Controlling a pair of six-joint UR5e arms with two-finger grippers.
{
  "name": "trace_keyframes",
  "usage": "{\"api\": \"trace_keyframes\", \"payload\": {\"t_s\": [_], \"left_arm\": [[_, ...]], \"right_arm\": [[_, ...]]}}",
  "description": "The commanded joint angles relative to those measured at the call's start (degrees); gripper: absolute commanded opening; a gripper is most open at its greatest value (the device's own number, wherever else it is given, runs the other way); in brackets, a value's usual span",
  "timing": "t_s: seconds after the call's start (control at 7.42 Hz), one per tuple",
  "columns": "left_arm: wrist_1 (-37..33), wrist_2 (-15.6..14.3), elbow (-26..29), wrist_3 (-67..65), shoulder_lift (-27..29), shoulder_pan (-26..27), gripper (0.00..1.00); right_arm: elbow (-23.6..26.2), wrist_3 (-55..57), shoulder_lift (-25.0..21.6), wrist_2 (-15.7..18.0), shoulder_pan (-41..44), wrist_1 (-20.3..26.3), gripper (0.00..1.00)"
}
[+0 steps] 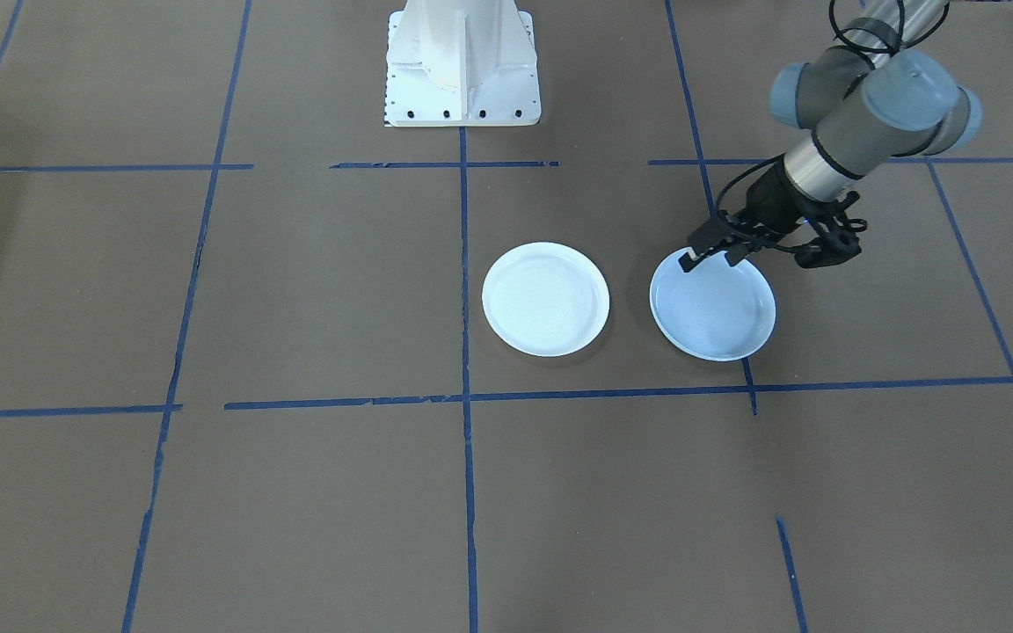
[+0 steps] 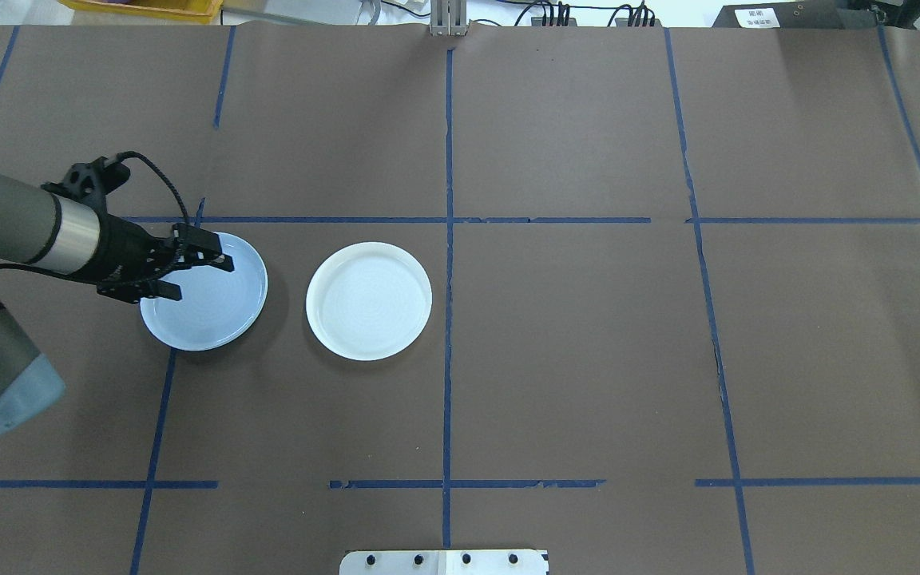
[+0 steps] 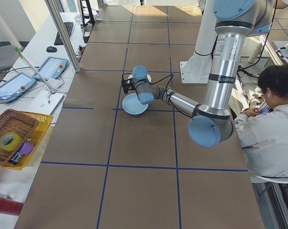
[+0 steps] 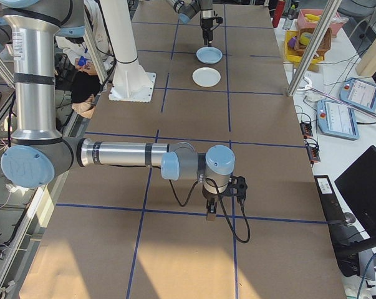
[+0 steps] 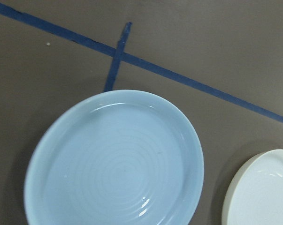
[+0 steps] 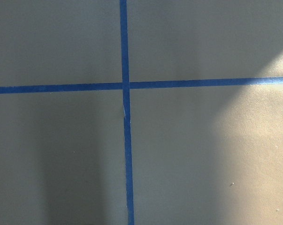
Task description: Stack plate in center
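At the smooth pale-blue round plate's (image 2: 208,295) rim, left claw (image 2: 198,275) spread wide; stiff, slippery, likely breakable: pinch rim.

Your left arm (image 1: 858,123): grey tube links, pale blue joint caps, polished silver wrist band, black two-finger gripper (image 1: 716,253), looped black cable. White bolted pedestal base (image 1: 462,61).
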State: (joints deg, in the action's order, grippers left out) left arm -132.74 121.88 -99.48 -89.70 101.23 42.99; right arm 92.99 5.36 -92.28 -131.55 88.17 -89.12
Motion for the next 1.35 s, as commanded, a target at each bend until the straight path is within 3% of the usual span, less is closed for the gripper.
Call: {"api": "trace_keyframes", "payload": {"t_s": [0.0, 0.13, 0.54, 0.67, 0.81, 0.94, 1.21], "left_arm": [[7.03, -7.68, -0.19, -6.59, 5.62, -7.1, 1.0], [7.23, -11.63, 0.86, -6.89, 7.12, -9.57, 1.0], [7.23, -13.33, 4.1, -9.26, 9.41, -12.66, 0.98], [7.23, -13.34, 4.47, -9.44, 9.6, -12.75, 0.92], [7.23, -13.25, 4.47, -9.35, 9.6, -12.75, 0.67], [7.23, -13.25, 4.56, -8.83, 9.6, -12.84, 0.52], [7.15, -12.99, 4.56, -8.74, 9.6, -12.84, 0.52]], "right_arm": [[0.0, 0.0, 0.0, -0.02, 0.07, 0.0, 1.0], [0.0, 0.0, 0.0, -0.02, -0.01, 0.0, 1.0], [0.0, 0.0, 0.0, -0.02, -0.02, 0.0, 1.0], [0.0, 0.0, 0.0, -0.02, -0.02, 0.0, 1.0], [0.0, -0.09, 0.0, 0.06, -0.02, 0.0, 1.0], [0.0, 0.0, 0.0, -0.02, -0.02, 0.0, 1.0], [0.0, -0.09, 0.0, -0.02, 0.07, 0.0, 1.0]]}}
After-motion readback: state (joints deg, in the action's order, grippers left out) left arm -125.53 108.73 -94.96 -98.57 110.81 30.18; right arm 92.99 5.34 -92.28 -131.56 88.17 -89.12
